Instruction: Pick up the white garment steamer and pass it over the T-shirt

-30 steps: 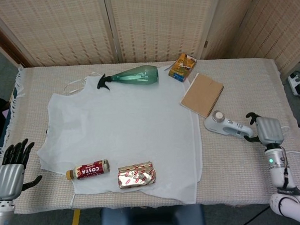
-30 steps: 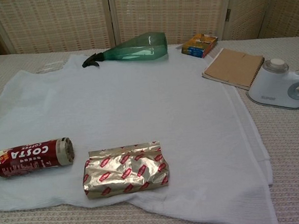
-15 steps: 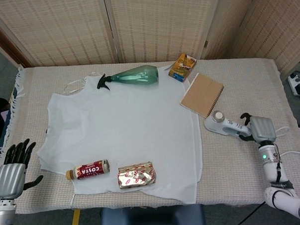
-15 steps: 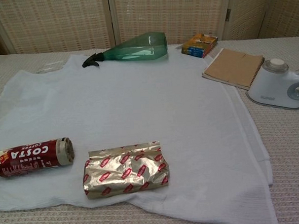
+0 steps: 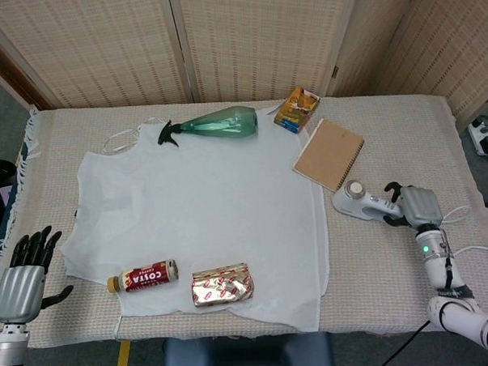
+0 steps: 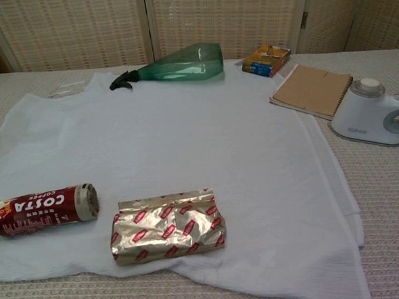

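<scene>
The white garment steamer lies on the table just right of the white T-shirt, its grey handle pointing right. In the chest view the steamer sits at the right edge beside the T-shirt. My right hand is at the handle's end, with dark fingers spread above and below it, and the grip does not look closed. The steamer rests on the cloth. My left hand hovers with its fingers apart and empty at the table's front left corner.
On the T-shirt lie a green spray bottle, a Costa bottle and a foil packet. A brown notebook and an orange box sit behind the steamer. A white cable trails by my right arm.
My right hand has slid left along the table onto the steamer's handle end. The left hand has sunk slightly lower. The steamer has not moved.
</scene>
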Available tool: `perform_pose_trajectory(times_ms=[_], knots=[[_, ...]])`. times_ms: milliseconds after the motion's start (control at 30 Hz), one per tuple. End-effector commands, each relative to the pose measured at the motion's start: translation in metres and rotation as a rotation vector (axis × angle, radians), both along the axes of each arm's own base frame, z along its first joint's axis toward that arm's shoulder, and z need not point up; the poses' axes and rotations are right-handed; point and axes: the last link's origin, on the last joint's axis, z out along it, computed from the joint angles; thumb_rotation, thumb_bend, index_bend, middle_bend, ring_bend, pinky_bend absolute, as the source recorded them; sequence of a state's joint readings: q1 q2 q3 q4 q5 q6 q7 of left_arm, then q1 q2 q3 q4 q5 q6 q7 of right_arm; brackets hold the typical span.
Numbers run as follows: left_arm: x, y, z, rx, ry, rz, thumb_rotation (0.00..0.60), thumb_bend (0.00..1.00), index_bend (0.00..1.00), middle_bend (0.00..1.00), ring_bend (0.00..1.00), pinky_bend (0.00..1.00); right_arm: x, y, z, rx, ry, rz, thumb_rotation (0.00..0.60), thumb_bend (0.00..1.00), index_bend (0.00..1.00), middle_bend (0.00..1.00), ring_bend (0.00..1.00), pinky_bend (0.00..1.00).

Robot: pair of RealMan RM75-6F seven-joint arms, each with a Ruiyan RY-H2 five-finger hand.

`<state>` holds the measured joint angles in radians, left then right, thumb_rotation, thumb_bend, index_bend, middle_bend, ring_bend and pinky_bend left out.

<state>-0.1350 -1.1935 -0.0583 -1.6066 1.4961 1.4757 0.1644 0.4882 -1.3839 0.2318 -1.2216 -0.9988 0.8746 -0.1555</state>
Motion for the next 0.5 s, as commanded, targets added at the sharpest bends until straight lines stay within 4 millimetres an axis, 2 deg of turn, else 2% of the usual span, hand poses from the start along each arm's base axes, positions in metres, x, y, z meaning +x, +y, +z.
perform_pose_trajectory(times_ms=[33, 167, 233, 400, 500], knots=[[0.0, -0.001, 0.001, 0.002, 0.001, 0.001, 0.6, 0.16, 0.0, 0.01, 0.0, 0.0, 0.003, -0.004, -0.009, 0.022, 0.0, 0.015, 0.6, 0.19, 0.3, 0.43, 0.34, 0.52], [0.0, 0.0, 0.001, 0.001, 0.0, 0.003, 0.6, 0.16, 0.0, 0.01, 0.0, 0.0, 0.004, -0.006, -0.017, 0.042, -0.007, 0.02, 0.6, 0.23, 0.32, 0.43, 0.37, 0.52], [0.001, 0.0, 0.0, -0.004, 0.001, -0.005, 0.6, 0.16, 0.01, 0.01, 0.0, 0.0, 0.005, -0.006, -0.019, 0.041, -0.016, 0.03, 0.6, 0.29, 0.35, 0.45, 0.41, 0.53], [0.006, 0.006, -0.001, -0.008, -0.007, -0.039, 0.6, 0.16, 0.03, 0.03, 0.0, 0.0, 0.004, -0.002, -0.019, 0.036, -0.021, 0.053, 0.6, 0.45, 0.54, 0.61, 0.6, 0.72], [0.011, 0.013, -0.004, -0.024, -0.016, -0.075, 0.6, 0.17, 0.05, 0.05, 0.02, 0.0, 0.004, 0.0, -0.019, 0.03, -0.049, 0.063, 0.6, 0.52, 0.63, 0.68, 0.68, 0.79]])
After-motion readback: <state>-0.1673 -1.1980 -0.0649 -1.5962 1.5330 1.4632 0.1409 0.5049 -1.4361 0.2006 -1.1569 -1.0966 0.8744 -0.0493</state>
